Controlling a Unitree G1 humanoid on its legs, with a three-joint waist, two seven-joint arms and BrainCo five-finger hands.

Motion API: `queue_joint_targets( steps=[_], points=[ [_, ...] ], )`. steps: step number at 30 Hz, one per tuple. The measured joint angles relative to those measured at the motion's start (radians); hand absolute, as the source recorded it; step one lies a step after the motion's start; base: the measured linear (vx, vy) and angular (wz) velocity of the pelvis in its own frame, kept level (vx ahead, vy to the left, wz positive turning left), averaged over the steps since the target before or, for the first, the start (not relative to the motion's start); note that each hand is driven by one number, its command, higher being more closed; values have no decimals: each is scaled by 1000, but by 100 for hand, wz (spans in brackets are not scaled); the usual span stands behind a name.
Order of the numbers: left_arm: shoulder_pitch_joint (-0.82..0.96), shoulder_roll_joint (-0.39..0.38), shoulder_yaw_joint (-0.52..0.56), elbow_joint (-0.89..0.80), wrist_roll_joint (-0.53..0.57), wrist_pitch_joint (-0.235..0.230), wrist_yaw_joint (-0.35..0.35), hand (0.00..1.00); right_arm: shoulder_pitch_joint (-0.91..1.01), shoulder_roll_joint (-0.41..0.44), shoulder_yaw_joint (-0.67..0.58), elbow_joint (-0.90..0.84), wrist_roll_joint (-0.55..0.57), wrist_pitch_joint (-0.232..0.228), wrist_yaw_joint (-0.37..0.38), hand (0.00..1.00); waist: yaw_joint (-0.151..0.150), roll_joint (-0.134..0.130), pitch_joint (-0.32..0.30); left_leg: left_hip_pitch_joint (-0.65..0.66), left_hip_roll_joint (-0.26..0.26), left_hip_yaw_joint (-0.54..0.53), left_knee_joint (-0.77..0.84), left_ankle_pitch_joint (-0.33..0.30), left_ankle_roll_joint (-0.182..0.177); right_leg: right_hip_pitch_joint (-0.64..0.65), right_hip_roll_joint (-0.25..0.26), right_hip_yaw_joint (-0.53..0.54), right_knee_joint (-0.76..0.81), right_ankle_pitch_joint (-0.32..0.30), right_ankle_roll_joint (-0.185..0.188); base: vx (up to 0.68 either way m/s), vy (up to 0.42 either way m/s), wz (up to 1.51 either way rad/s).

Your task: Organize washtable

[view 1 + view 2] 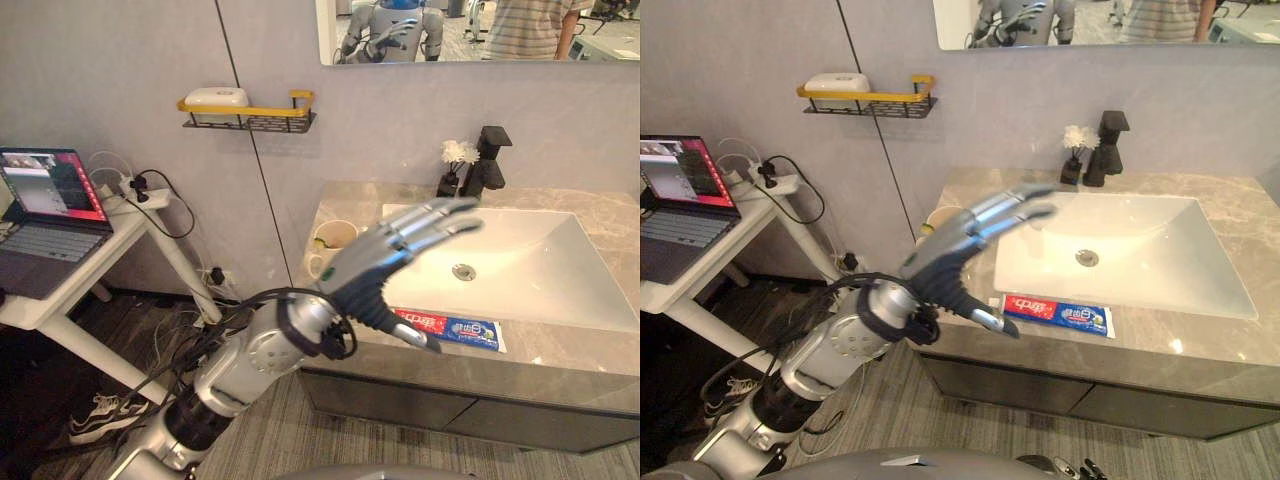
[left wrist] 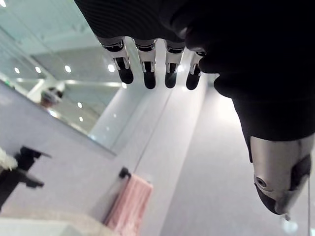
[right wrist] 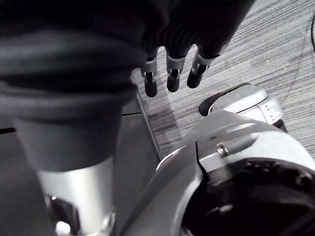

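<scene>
One toothpaste tube point(image 1: 462, 330) lengthwise along counter's point(image 1: 560, 362) front edge; left hand point(image 1: 385, 262) above, fingers straight, apart.

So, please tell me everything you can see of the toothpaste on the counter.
The toothpaste is a long flat pack, red at one end and blue at the other. It lies flat on the grey stone counter, along its front edge, before the white basin. The open left hand hides part of its red end.
</scene>
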Motion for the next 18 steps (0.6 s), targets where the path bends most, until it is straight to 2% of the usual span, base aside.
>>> queue_joint_targets(
  steps=[5,10,14,18],
  points=[
    [-43,8,-59,74,2,20,-62,0,-3,5,-19,0,1,18,-1,0,-1,-2,-3,3,1,26,-2,-1,0,-13,2,25,1,0,0,36,-3,-12],
    [-43,-15,-106,187,8,36,-84,0,-3,10,-42,1,1,20,-3,0,-3,-3,-3,8,1,30,-3,-2,2,-12,2,30,4,0,-1,-5,3,-2],
    [-43,-36,-150,369,23,68,-96,0,-7,11,-45,-1,1,20,-10,0,-26,-3,-2,16,1,39,-10,-2,2,-15,3,35,0,-7,-13,-28,10,-6],
    [-41,-42,-169,443,37,92,-112,0,1,11,-49,-1,1,32,-22,0,-31,-5,2,30,1,53,-26,-2,2,-15,4,43,-9,-6,-13,7,5,-10]
  ],
)
